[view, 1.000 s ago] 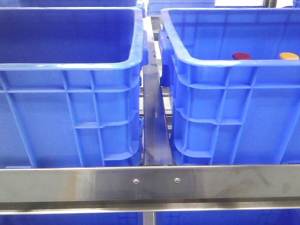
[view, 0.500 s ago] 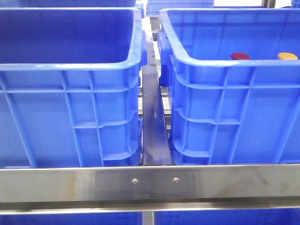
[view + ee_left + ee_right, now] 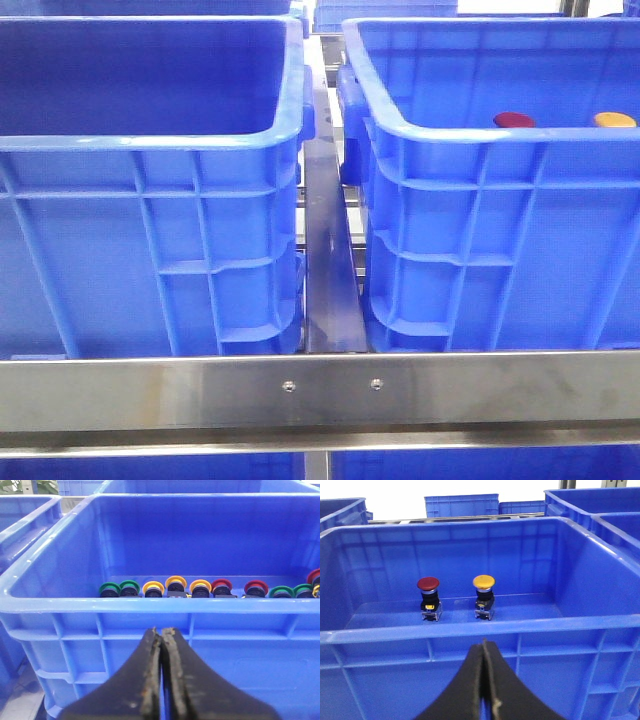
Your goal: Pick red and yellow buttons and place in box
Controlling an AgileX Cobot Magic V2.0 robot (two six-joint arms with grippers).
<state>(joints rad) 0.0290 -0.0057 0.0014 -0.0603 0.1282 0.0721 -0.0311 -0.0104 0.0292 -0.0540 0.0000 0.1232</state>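
Steel-framed bench [image 3: 450,390], two blue crates | right-side box [image 3: 600,575]: red button [image 3: 428,584] and yellow button [image 3: 484,582] upright inside, apart | left crate [image 3: 55,605]: mixed spare buttons | left gripper [image 3: 162,680], right gripper [image 3: 484,680]: clenched, empty, outside the crate walls | task appears complete.

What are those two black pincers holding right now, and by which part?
Nothing. The left gripper and the right gripper are both shut on empty air, outside the crates. The red button and yellow button stand untouched in the box.
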